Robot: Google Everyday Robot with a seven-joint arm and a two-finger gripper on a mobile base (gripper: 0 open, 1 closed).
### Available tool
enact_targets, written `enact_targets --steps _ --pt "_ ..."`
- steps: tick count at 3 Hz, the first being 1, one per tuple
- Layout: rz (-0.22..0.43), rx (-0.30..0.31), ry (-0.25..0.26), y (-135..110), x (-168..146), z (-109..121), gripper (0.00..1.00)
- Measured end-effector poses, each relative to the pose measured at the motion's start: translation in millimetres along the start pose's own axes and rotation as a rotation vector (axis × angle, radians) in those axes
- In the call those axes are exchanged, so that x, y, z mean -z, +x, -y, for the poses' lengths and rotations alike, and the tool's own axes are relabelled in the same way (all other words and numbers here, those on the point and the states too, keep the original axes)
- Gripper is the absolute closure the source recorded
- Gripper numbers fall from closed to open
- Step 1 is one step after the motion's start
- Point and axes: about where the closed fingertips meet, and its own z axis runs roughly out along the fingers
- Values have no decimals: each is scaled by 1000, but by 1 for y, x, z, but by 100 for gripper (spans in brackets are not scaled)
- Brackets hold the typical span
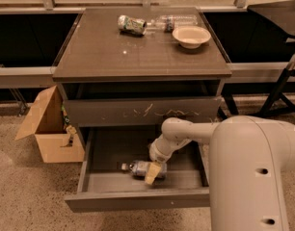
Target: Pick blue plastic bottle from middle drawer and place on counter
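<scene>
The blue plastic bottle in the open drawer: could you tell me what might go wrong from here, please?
1. The blue plastic bottle lies on its side in the middle drawer, with the gripper right at it; a nudge could roll it away.
2. Lifting out, the arm may strike the scratched drawer front just above.
3. On the counter, the bowl could get knocked.

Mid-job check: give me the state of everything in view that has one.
Middle drawer: pulled open.
Scratched drawer above it: shut.
Blue plastic bottle: lying on its side in the middle drawer.
Pincer: down in the middle drawer, at the bottle.
Bowl: upright on the counter.
Crushed container: lying on the counter.
Clear bottle: lying on the counter.
Cardboard box: flaps open.
</scene>
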Motion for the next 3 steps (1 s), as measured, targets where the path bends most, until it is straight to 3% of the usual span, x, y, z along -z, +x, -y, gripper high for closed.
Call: enact_targets --steps 2,3 --pt "-3 -8 -43 2 -25 3 0" --pt "-7 -2 -56 1 -32 4 19"
